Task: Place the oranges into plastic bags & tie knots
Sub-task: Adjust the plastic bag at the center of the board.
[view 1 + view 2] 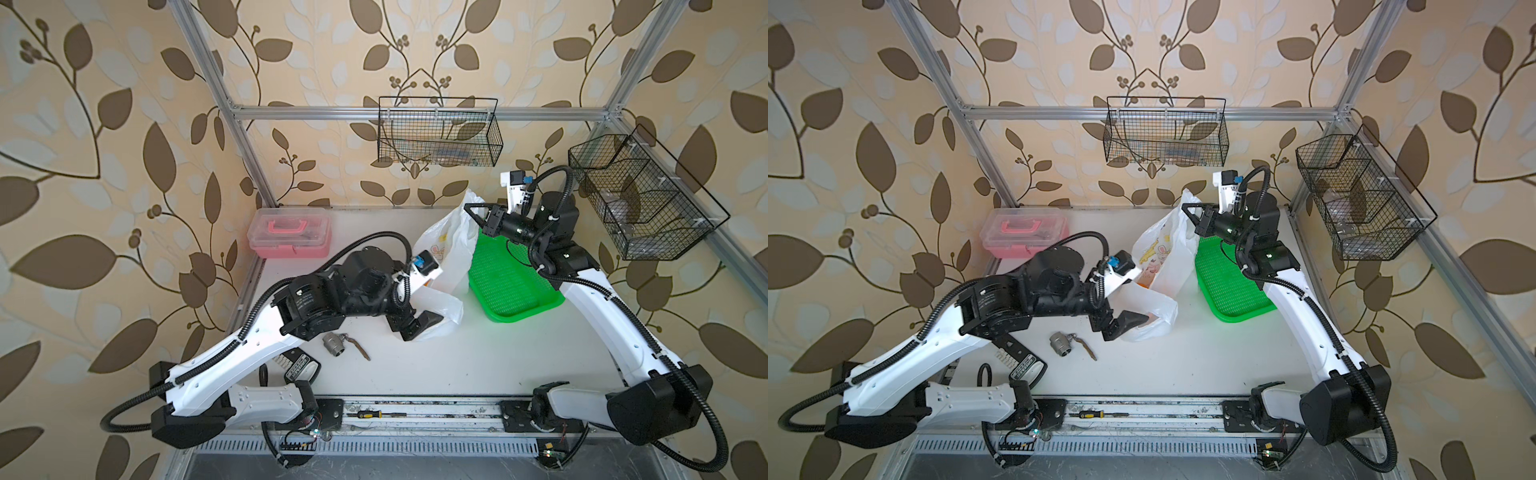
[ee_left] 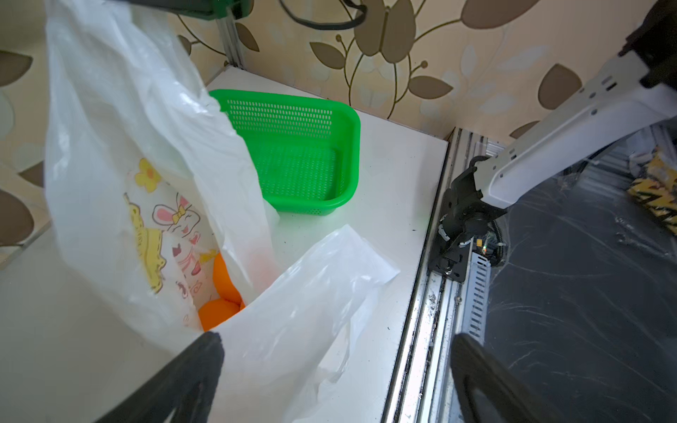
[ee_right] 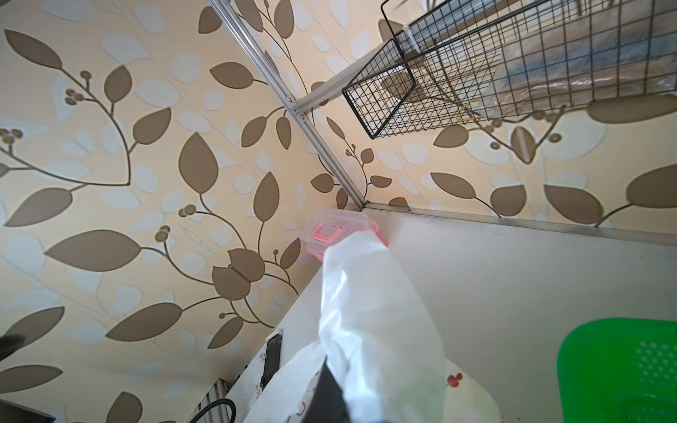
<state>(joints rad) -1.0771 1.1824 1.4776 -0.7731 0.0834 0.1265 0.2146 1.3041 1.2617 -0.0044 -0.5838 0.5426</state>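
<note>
The plastic bag [image 1: 446, 243] [image 1: 1160, 249], thin, white and printed with rabbits, stands mid-table with its mouth held up. My right gripper [image 1: 471, 210] [image 1: 1190, 210] [image 3: 329, 388] is shut on the bag's upper handle [image 3: 370, 300]. Two oranges [image 2: 219, 311] [image 2: 224, 275] lie at the bottom of the bag [image 2: 146, 146]; the others are hidden by the plastic. My left gripper [image 1: 420, 326] [image 1: 1124, 326] [image 2: 337, 340] hangs open high over the bag's other flap [image 2: 311, 285], which lies slack on the table. The knots are out of view.
A green mesh basket [image 1: 511, 286] [image 1: 1229, 286] [image 2: 293, 154] [image 3: 622, 366] stands empty right of the bag, under the right arm. A pink-lidded box [image 1: 289, 232] is at the back left. A metal fitting [image 1: 336, 344] lies near the left arm. Wire baskets [image 1: 440, 133] [image 1: 640, 199] hang above.
</note>
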